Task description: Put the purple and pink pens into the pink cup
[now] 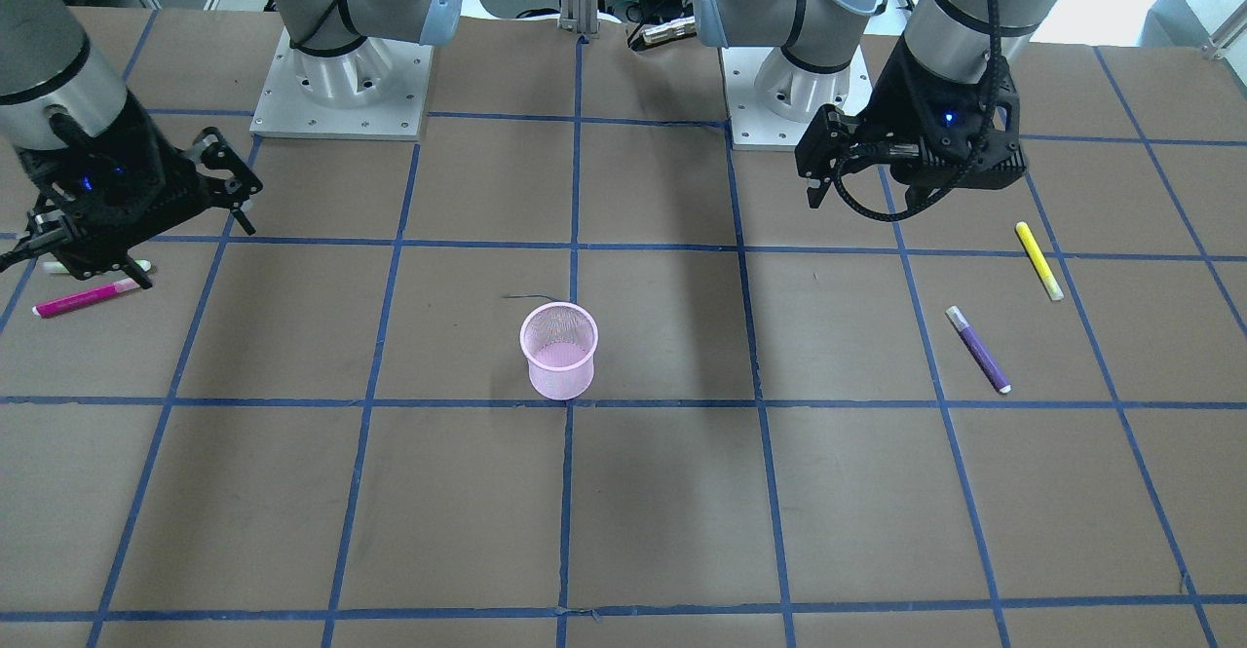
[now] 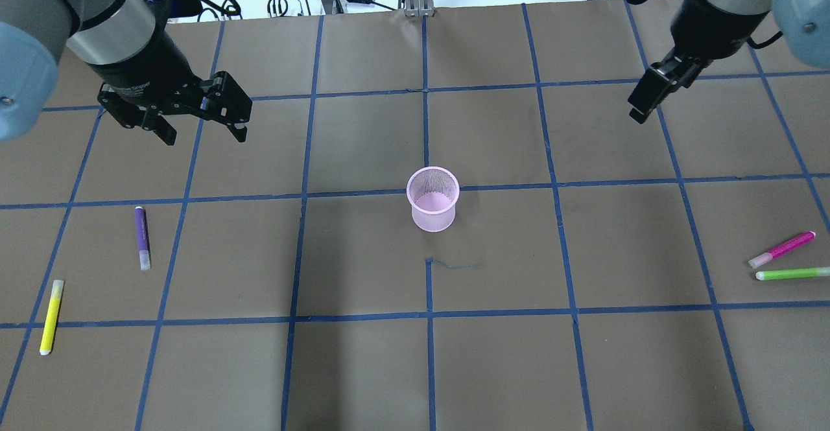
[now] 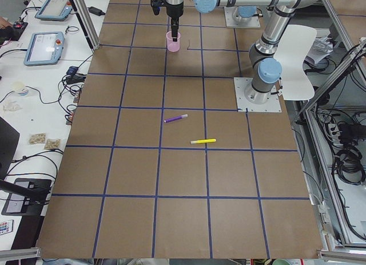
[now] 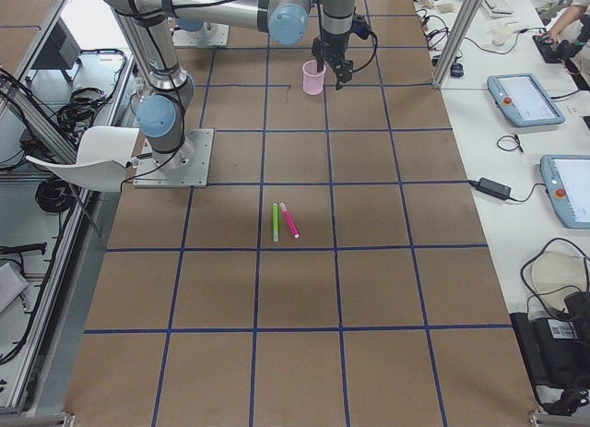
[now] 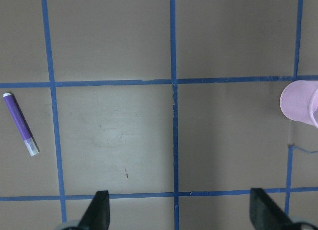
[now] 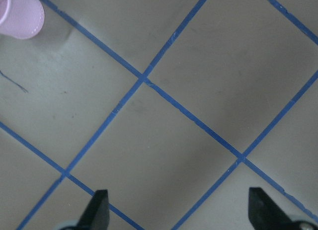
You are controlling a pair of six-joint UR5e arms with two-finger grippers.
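Jaws of left gripper and right gripper spread wide, gripping nothing.

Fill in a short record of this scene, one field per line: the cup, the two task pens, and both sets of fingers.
pink cup: upright, empty, middle of the table
purple pen: lying flat, robot's left side, apart from yellow pen
pink pen: lying flat, robot's right side, beside green pen
left fingers: apart, holding nothing
right fingers: apart, holding nothing
pens in cup: none
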